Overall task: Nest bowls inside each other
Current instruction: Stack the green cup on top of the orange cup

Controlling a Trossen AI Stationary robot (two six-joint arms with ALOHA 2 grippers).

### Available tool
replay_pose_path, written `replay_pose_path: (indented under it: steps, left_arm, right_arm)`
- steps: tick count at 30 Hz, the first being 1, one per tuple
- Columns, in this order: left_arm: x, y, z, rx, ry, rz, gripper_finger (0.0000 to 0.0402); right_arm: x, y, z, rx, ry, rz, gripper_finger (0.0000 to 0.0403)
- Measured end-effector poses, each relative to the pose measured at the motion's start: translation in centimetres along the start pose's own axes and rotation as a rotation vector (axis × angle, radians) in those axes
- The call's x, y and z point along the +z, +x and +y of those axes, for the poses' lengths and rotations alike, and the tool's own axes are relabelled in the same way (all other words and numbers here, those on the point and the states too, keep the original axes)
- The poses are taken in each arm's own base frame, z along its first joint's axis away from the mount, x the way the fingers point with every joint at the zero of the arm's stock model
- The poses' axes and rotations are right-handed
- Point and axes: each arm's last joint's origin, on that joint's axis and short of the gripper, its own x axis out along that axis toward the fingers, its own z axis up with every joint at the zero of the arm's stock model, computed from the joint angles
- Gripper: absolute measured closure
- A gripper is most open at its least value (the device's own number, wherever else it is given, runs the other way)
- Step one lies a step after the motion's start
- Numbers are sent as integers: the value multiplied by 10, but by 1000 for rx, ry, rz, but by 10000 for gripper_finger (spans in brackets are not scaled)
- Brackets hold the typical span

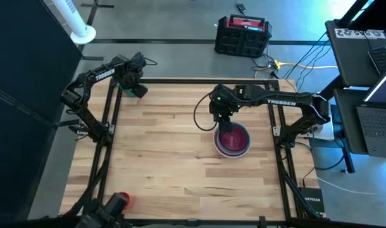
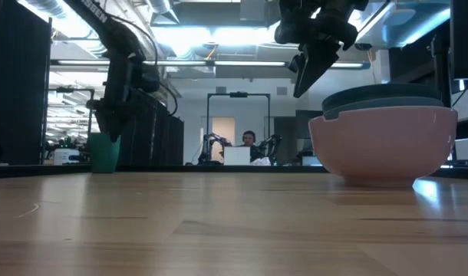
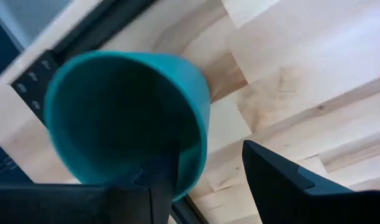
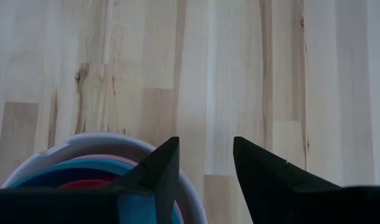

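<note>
My right gripper [image 1: 223,121], fingers apart and empty, hangs just beyond the nested bowls [image 1: 233,140] mid-table; left gripper [image 1: 131,85] straddles the green cup [image 3: 124,112] (far-left corner), grip uncertain.

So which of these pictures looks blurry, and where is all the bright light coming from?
Left wrist view: the green cup fills the frame, its rim soft, close to the lens. Low view: bright ceiling lights glare behind, leaving both arms as dark silhouettes; the nearest table boards are soft. High view: even light, the nested bowls clear. Right wrist view: wood grain sharp, the dark fingers soft-edged.
</note>
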Motion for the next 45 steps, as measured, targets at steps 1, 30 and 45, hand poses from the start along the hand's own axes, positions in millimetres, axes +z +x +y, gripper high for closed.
replay_pose_path:
  steps: [1,30,45]
  left_arm:
    - [-1,2,0,-1,6,3,284]
    - [-110,-170,-72,-202,482,-289,401]
    - [-244,-231,-142,-575,829,-303,402]
  right_arm:
    - [0,0,0,0,1,0,263]
    - [4,2,12,-70,220,1,263]
    - [13,7,93,-4,147,6,263]
